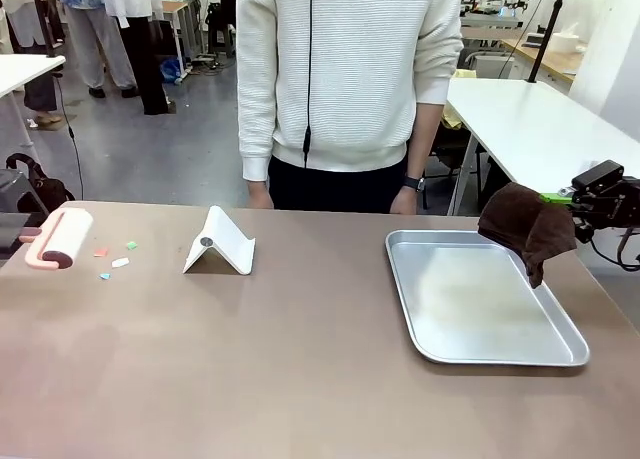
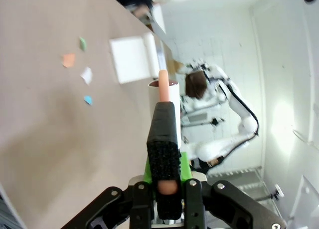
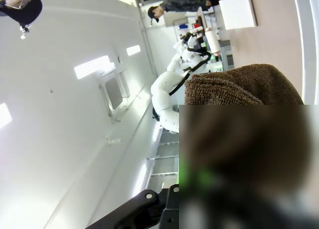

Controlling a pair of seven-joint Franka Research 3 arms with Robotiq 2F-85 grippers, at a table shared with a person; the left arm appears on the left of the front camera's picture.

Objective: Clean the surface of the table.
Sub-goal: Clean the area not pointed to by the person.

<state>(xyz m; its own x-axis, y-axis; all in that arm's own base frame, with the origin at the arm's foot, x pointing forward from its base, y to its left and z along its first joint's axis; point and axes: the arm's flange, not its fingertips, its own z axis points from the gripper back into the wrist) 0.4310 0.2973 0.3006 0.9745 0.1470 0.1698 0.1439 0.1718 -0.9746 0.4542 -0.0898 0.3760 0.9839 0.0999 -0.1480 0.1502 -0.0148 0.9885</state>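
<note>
The broad brownish-taupe surface [image 1: 300, 379] spreads across the whole front view and lies below both pairs of fingers, one pair at its left edge and the other at its right edge, well apart. A person [image 1: 350, 79] in a white sweater stands at the far side, hands hanging just behind the far edge. On the right part of the surface lies a shiny metal tray [image 1: 470, 299], flat and bare. Above the tray's far right corner hangs a dark brown cloth [image 1: 525, 227], bunched and drooping, its lowest tip over the tray's right rim and clear of the surface. The right fingers [image 1: 556, 197] are clamped tight on the cloth from the right, a green pad showing at the fold. In the right wrist view the cloth [image 3: 244, 84] covers those fingers, and a strip of the surface [image 3: 271, 39] runs along the top right. Left of the middle stands a small white folded stand [image 1: 220, 244], upright like a tent. Near the left edge is a lint roller [image 1: 62, 237], a white roll with a pink handle; whether it touches the surface I cannot tell. In the left wrist view the left fingers [image 2: 163, 154] are closed hard on that pink handle, with the surface [image 2: 55, 139] alongside them at the picture's left. Just right of the roller, four tiny paper scraps [image 1: 120, 262] lie loose on the surface: orange, green, white and blue
</note>
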